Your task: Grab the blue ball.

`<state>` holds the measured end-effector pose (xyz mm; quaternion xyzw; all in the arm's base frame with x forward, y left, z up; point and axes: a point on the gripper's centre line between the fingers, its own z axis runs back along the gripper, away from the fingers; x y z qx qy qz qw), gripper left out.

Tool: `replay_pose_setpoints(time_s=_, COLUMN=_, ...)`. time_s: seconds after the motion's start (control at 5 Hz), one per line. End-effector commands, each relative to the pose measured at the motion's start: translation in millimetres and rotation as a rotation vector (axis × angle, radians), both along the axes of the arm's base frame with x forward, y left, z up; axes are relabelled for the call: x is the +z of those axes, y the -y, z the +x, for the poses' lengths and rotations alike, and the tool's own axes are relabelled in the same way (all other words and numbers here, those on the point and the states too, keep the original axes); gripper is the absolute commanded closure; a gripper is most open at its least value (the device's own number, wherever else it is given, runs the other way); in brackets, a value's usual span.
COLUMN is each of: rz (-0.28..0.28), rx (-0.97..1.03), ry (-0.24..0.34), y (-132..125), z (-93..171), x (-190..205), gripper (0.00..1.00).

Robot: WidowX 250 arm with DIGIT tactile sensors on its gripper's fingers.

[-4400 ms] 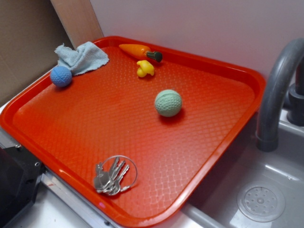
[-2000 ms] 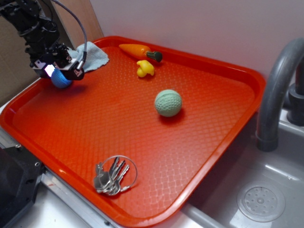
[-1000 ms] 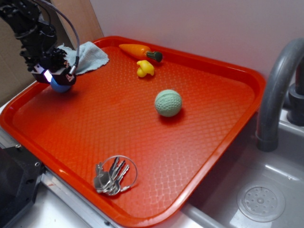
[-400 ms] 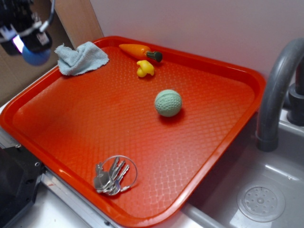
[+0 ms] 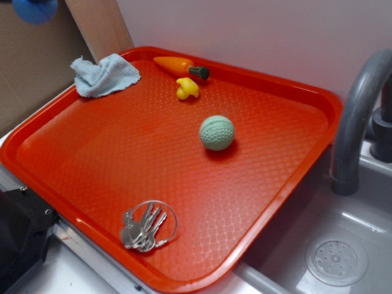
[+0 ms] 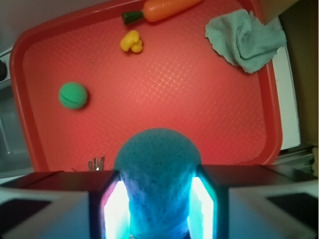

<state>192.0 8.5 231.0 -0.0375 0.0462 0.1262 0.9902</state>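
Note:
The blue ball (image 6: 157,172) fills the lower middle of the wrist view, squeezed between the two lit fingers (image 6: 113,211) of my gripper (image 6: 157,211), which is shut on it. It hangs high above the red tray (image 6: 271,124). In the exterior view only the underside of the blue ball (image 5: 35,10) shows at the top left corner, above and left of the tray (image 5: 43,119); the gripper itself is out of that frame.
On the tray lie a pale green ball (image 5: 217,133), a toy carrot (image 5: 177,65), a yellow duck (image 5: 187,88), a grey-blue cloth (image 5: 103,75) and a bunch of keys (image 5: 144,228). A grey faucet (image 5: 355,116) and a sink (image 5: 331,257) stand to the right.
The gripper closed on the blue ball at the tray's left edge and has lifted it up and left, almost out of the exterior view. Nothing else moved.

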Motion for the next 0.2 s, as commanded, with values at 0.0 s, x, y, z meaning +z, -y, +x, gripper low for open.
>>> replay_pose_setpoints(time_s=0.0, rz=0.031, rx=-0.018, ry=0.078, y=-2.3, z=7.9, x=7.5, gripper=1.0)
